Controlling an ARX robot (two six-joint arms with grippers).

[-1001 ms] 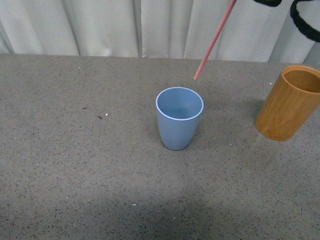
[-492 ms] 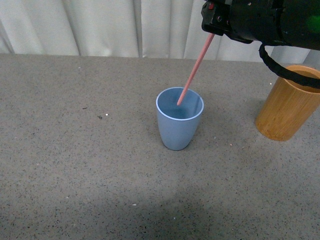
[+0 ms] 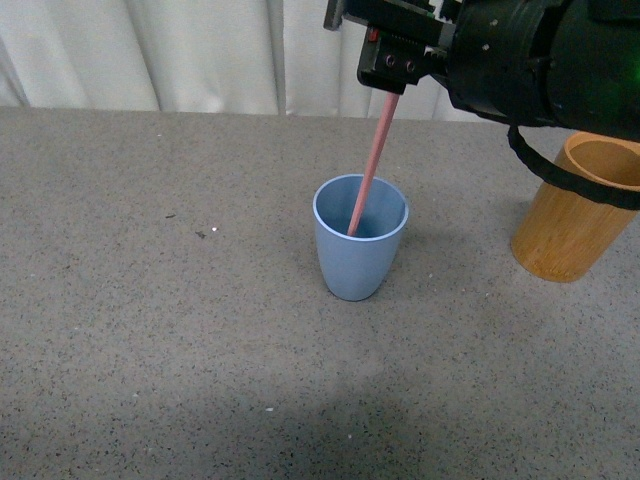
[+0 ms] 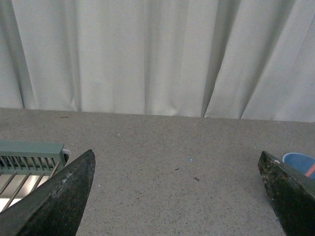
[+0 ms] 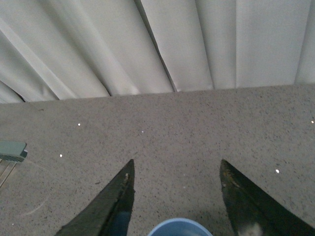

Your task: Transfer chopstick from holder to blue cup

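Note:
The blue cup [image 3: 360,250] stands upright at the table's middle. The salmon-pink chopstick [image 3: 372,160] stands in it, lower end inside the cup, leaning up and to the right. Its top end runs up under my right gripper [image 3: 392,72], which hangs just above the cup with its jaws open. In the right wrist view the gripper [image 5: 177,164] is open over the cup's rim [image 5: 179,227]; the chopstick is hidden there. The bamboo holder [image 3: 575,215] stands at the right, empty as far as I see. My left gripper [image 4: 175,155] is open and empty, with the cup's rim [image 4: 298,160] at the picture's edge.
White curtains [image 3: 200,50] hang behind the table's far edge. A pale green slatted thing [image 4: 29,152] lies by the left gripper and also shows in the right wrist view [image 5: 12,150]. The right arm's black body [image 3: 540,60] hangs over the holder.
The right arm has moved left and down into view. The chopstick's lower end has gone from above the cup's rim down into the cup.

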